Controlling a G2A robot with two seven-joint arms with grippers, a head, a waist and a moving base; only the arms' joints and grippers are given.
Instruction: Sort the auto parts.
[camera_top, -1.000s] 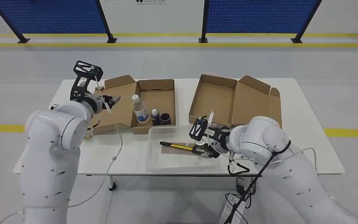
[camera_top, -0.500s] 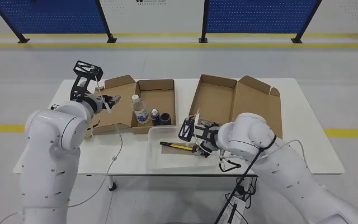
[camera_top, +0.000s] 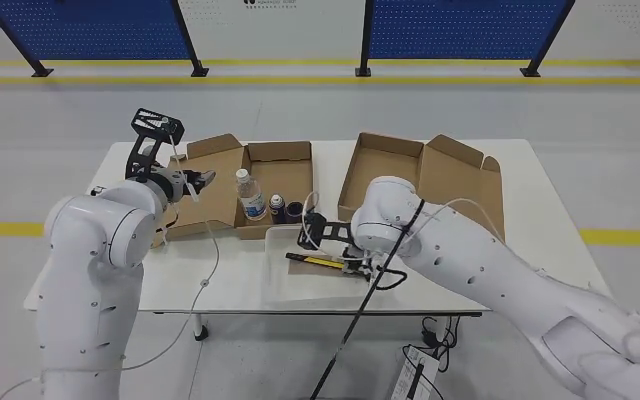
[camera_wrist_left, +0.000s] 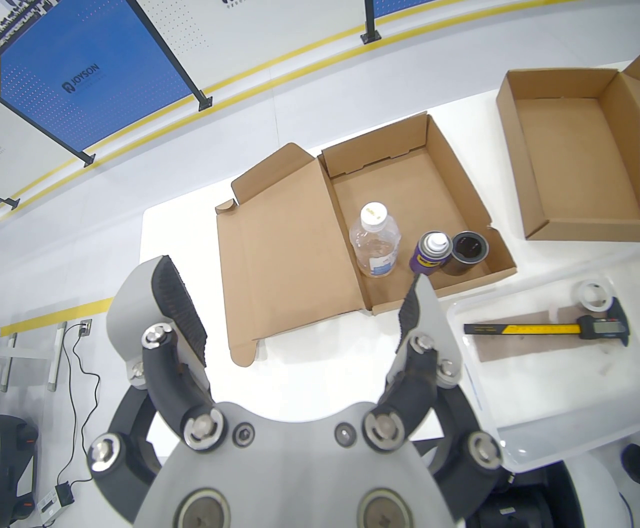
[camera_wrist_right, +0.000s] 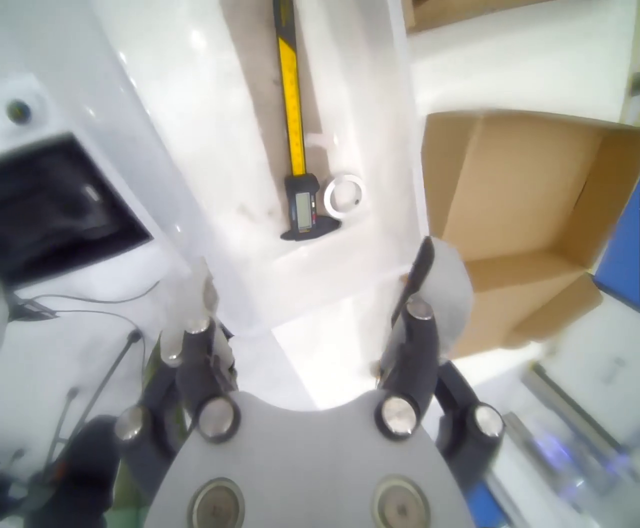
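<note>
The right hand (camera_wrist_right: 314, 260), spread wide and empty, hangs over one end of the tray (camera_wrist_right: 225, 125). The caliper (camera_wrist_right: 295, 145) lies inside, just ahead, long axis pointing away. The left hand (camera_wrist_left: 291, 275), also wide, is well apart.

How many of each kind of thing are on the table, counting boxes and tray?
Cardboard boxes: 2
Clear bottle: 1
Spray can: 1
Black cylinder: 1
Caliper: 1
White ring: 1
White tray: 1
Total: 8
</note>
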